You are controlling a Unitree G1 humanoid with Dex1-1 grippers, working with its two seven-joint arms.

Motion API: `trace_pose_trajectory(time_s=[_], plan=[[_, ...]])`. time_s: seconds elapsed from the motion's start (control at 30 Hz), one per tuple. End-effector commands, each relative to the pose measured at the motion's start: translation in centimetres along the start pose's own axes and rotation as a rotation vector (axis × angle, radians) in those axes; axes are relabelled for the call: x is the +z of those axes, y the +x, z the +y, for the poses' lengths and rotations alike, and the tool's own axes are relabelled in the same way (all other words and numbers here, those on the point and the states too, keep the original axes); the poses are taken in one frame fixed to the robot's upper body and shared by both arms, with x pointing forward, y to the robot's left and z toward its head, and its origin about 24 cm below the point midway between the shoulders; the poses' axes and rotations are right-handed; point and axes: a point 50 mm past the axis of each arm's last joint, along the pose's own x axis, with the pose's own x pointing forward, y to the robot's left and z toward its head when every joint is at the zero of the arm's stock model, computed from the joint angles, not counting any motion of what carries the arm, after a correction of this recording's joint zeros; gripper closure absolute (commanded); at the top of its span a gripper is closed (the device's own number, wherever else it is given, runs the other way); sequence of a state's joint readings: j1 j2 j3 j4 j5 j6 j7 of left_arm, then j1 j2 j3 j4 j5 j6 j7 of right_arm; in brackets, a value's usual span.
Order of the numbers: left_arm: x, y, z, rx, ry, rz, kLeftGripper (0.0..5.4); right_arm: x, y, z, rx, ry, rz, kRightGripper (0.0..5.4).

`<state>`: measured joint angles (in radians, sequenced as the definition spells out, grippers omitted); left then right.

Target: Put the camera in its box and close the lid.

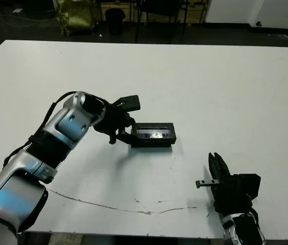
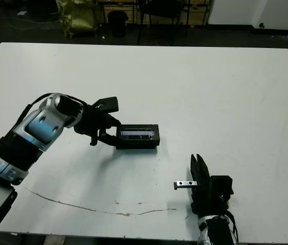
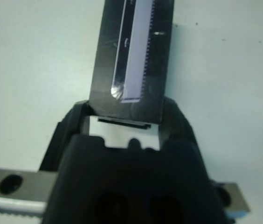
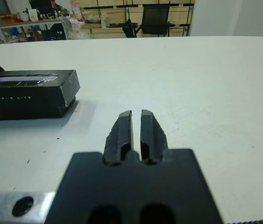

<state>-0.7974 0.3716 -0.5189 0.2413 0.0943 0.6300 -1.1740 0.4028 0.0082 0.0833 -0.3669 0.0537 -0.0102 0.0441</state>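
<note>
- White table (image 1: 195,87), box (image 1: 153,135) sits near the middle, slightly left of centre, long side running left-right.
- Lid (image 1: 154,132) is on the box, flat black top with the pale strip along its middle; box looks shut. Front face of the box shows small pale lettering in the right wrist view (image 4: 29,95).
- Camera not visible anywhere in these views; cannot tell from the pictures where it is.
- Left claw (image 1: 124,133) is at the left end of the box, arm reaching in from the near left. In the left wrist view the box end (image 3: 129,70) sits right up against the claw body, between the dark side parts; whether the fingers are clamping it or just touching cannot be told.
- Right claw (image 4: 136,128) is near the near edge of the table, right of centre, well apart from the box, nothing in it. Fingers (image 4: 122,133) are drawn together, only a thin slit between them, pointing toward the far side.
- Thin dark crack-like line (image 1: 108,206) runs along the table surface near the near edge.
- Beyond the far edge: dark floor, chair legs, a yellowish bag (image 1: 75,15) at far left.
</note>
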Motion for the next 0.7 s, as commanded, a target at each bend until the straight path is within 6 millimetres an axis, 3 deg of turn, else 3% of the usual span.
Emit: trace_pose_trajectory(time_s=[0.03, 0.23, 0.7], plan=[[-0.7, 0.7, -0.8, -0.040, -0.076, 0.036, 3.31, -0.5, -0.2, -0.2, -0.015, -0.005, 0.035, 5.40], [0.2, -0.1, -0.8, 0.000, -0.100, 0.061, 3.31, -0.8, -0.1, -0.3, -0.009, 0.004, 0.019, 5.40], [-0.7, -0.7, -0.5, 0.070, -0.019, 0.136, 3.31, -0.7, -0.3, -0.2, -0.009, 0.004, 0.023, 5.40]])
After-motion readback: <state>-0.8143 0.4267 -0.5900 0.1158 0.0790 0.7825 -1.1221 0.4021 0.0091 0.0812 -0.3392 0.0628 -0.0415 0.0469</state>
